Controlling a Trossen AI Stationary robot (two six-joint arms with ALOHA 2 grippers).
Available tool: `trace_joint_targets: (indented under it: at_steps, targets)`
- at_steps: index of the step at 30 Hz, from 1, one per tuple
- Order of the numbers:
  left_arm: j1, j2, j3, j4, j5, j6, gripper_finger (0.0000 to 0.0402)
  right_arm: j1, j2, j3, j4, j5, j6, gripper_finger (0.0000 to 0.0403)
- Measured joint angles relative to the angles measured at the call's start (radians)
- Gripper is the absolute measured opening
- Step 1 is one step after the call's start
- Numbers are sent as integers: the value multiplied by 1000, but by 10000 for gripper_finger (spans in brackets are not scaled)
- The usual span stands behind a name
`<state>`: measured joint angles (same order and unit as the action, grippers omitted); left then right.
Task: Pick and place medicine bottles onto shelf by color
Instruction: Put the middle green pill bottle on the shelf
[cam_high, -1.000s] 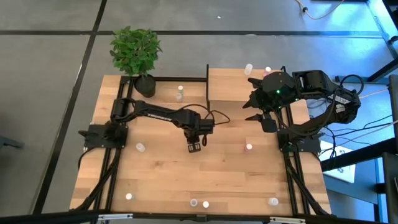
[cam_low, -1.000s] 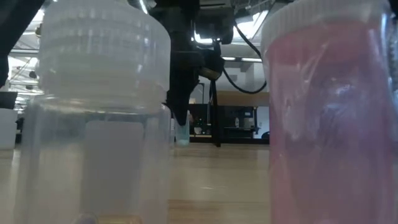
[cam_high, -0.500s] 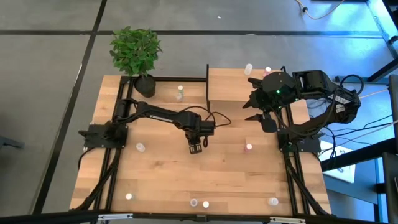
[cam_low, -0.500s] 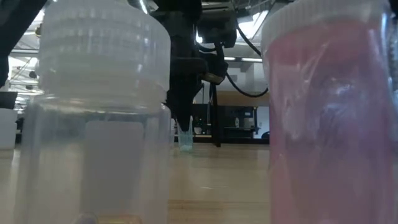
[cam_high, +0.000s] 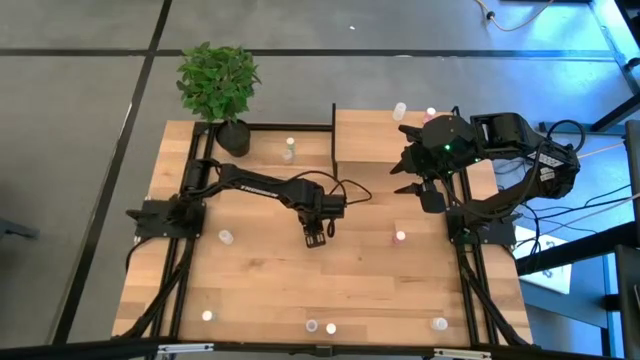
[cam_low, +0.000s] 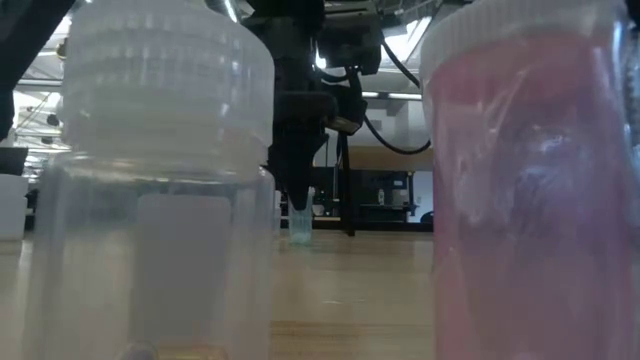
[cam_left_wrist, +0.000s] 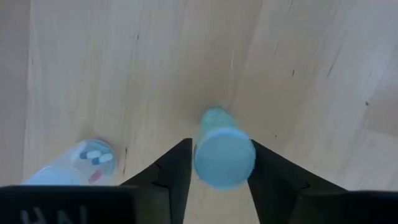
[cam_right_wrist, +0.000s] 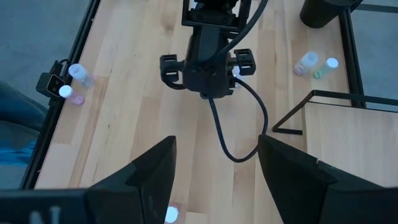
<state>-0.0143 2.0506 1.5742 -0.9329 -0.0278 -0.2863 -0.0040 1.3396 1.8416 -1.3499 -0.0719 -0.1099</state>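
Apart from TROSSEN on the left arm, no legible text, labels, brands or numbers anywhere. Pale marks on the dark housing behind each claw: too cropped to read.

**Table layout, bottle set down mid-table**

Left gripper sits over the middle of the large wooden tabletop, a small blue-capped translucent bottle upright on the wood between its fingers. Right gripper hangs at the near edge of the raised light-wood shelf, at the table's far right. Potted green plant stands at the far left corner. Two translucent bottles stand side by side at the near edge.
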Motion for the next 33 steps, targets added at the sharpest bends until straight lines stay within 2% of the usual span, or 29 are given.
trace_joint_targets:
  at_steps: [18, 24, 33]
  targets:
    - [-2, 0, 0, -5, -9, 0, 221, 0, 0, 0, 0, 0, 0, 229]
    - [-1, -19, 0, -28, -12, -9, 226, 0, 0, 0, 0, 0, 0, 229]
    - [-1, -132, 0, -105, -71, -69, 226, 0, 0, 0, 0, 0, 0, 229]
